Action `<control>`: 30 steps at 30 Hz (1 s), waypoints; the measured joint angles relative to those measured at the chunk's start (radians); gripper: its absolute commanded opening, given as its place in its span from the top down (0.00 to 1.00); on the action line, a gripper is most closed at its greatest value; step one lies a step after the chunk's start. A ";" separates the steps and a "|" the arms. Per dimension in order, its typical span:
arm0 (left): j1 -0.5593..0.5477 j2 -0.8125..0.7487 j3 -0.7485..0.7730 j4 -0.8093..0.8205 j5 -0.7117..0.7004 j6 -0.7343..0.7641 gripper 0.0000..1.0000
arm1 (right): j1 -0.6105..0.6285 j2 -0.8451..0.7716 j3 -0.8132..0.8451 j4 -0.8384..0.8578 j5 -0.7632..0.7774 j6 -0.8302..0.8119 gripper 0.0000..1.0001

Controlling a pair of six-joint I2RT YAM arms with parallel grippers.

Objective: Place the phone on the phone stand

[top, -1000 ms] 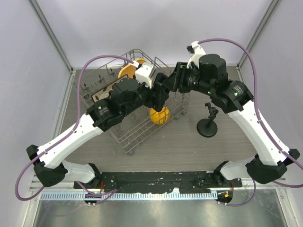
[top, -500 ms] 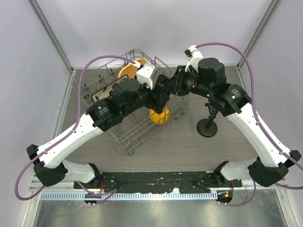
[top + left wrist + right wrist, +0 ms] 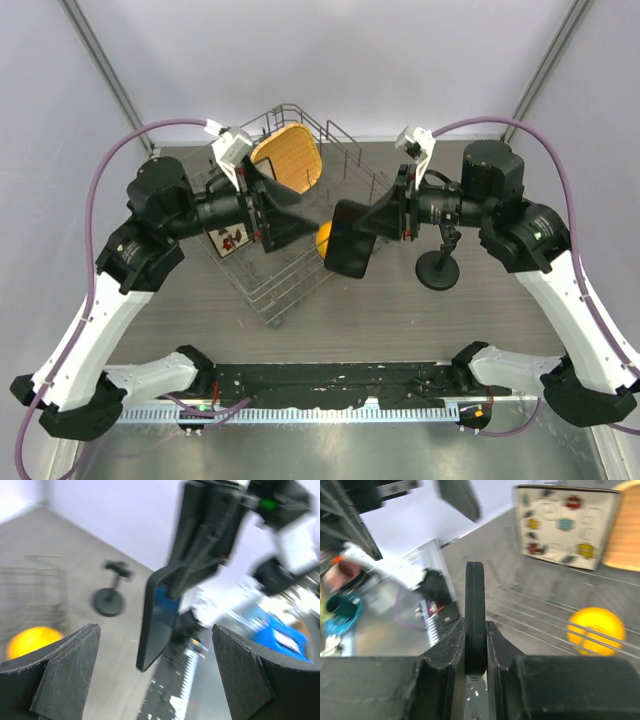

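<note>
The phone (image 3: 352,240), a flat black slab, hangs in the air over the wire rack's right edge, with my right gripper (image 3: 385,218) shut on its upper end. In the right wrist view the phone (image 3: 474,605) stands edge-on between the right gripper's (image 3: 475,630) pressed fingers. My left gripper (image 3: 300,205) is open a little left of the phone, clear of it. In its own view the left gripper (image 3: 154,628) has wide-spread fingers that frame the phone (image 3: 157,615) without touching. The phone stand (image 3: 438,268) sits on the table under the right arm, also seen as the phone stand (image 3: 109,600).
A wire dish rack (image 3: 270,290) fills the table's middle left. It holds an orange ball (image 3: 596,630), a floral square plate (image 3: 565,525) and a tan board (image 3: 288,158). Metal frame posts rise at the back corners.
The two arms have drawn apart. The left jaws have opened and pulled back to the left, and the phone now hangs from the shut right gripper.
</note>
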 measured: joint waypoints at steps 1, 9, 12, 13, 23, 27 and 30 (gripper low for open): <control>0.011 -0.002 -0.001 0.014 0.102 -0.013 0.09 | 0.000 -0.016 -0.010 0.006 -0.080 -0.010 1.00; -0.045 0.146 0.013 -0.066 0.488 0.071 0.15 | 0.007 -0.021 -0.008 0.012 -0.365 -0.031 1.00; -0.141 0.203 0.057 -0.191 0.454 0.148 0.36 | 0.007 -0.003 0.004 -0.001 -0.389 -0.042 1.00; -0.178 0.223 0.088 -0.233 0.431 0.178 0.40 | 0.007 0.001 0.009 -0.004 -0.396 -0.043 1.00; -0.238 0.267 0.183 -0.319 0.384 0.252 0.73 | 0.007 0.044 0.124 -0.130 -0.417 -0.148 1.00; -0.243 0.277 0.203 -0.332 0.366 0.255 0.56 | 0.002 0.045 0.127 -0.149 -0.404 -0.153 1.00; -0.243 0.280 0.204 -0.323 0.336 0.243 0.50 | 0.003 0.045 0.127 -0.159 -0.402 -0.161 1.00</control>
